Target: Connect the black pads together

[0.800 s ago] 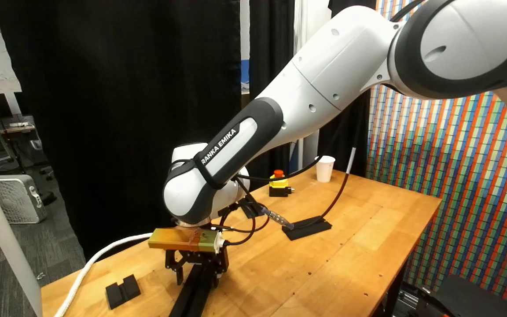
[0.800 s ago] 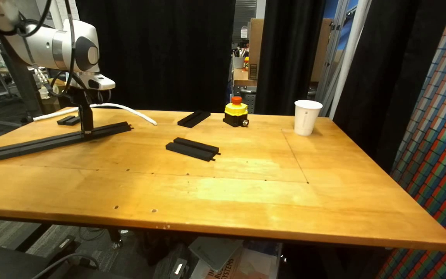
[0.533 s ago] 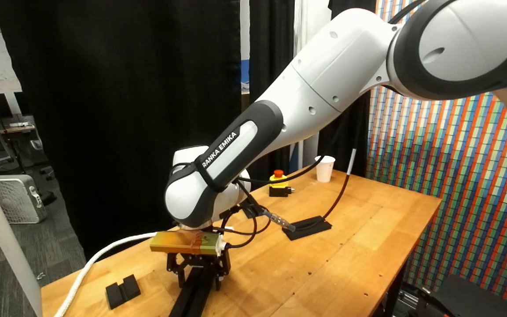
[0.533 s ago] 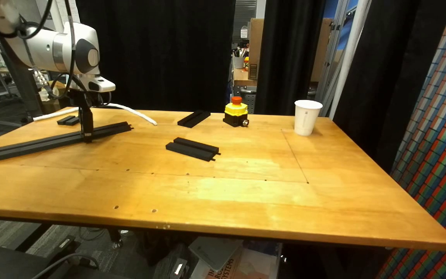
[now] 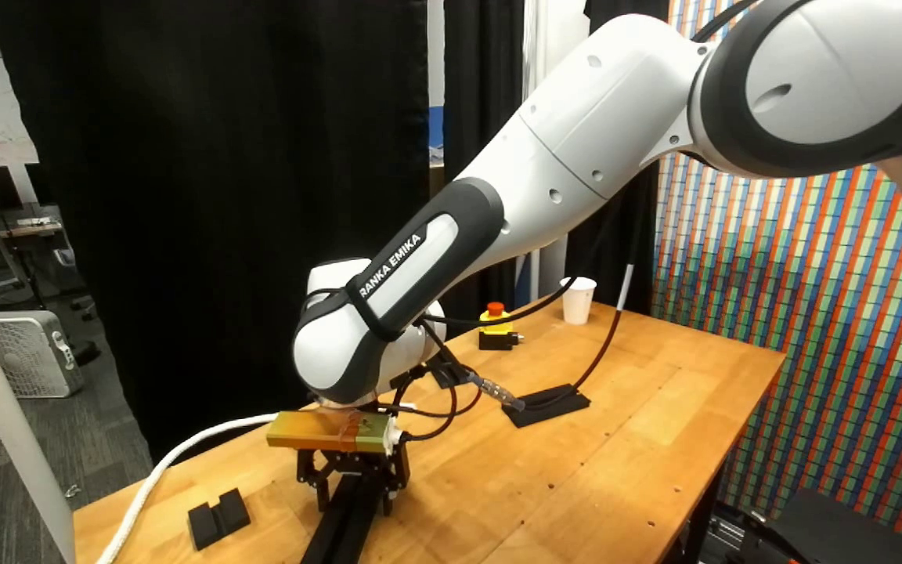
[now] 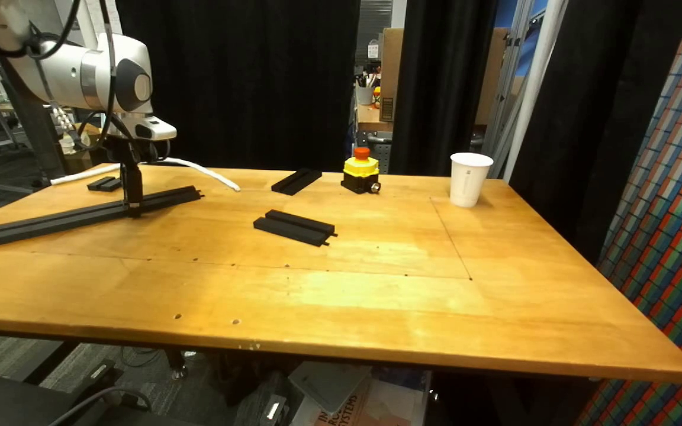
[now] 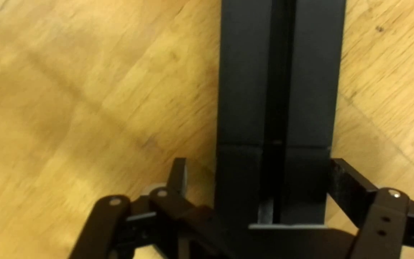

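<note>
Black pads lie end to end in a long grooved row [image 6: 57, 222], with small pegs at its far end. A thin seam crosses this row [image 7: 244, 90] in the wrist view. My gripper [image 7: 257, 160] straddles the row just past that seam, jaws wide apart. Bare wood shows between the left finger [image 7: 176, 174] and the row; the right finger [image 7: 350, 183] is close against its side, contact unclear. In an exterior view the gripper [image 5: 355, 505] reaches down around the row. Loose pads also lie about: a pegged pad [image 6: 293, 228], a farther pad [image 6: 296, 181] and a short block [image 5: 218, 518].
A red-and-yellow button box [image 6: 361, 170] and a white cup [image 6: 469, 178] stand toward the back of the wooden table [image 6: 376, 307]. A white cable [image 5: 177, 454] curves along the table edge near the short block. A black curtain [image 5: 208, 196] hangs behind.
The gripper has come down slightly, its fingers now lower beside the row; over the last half second it has stayed still. The pads have not moved.
</note>
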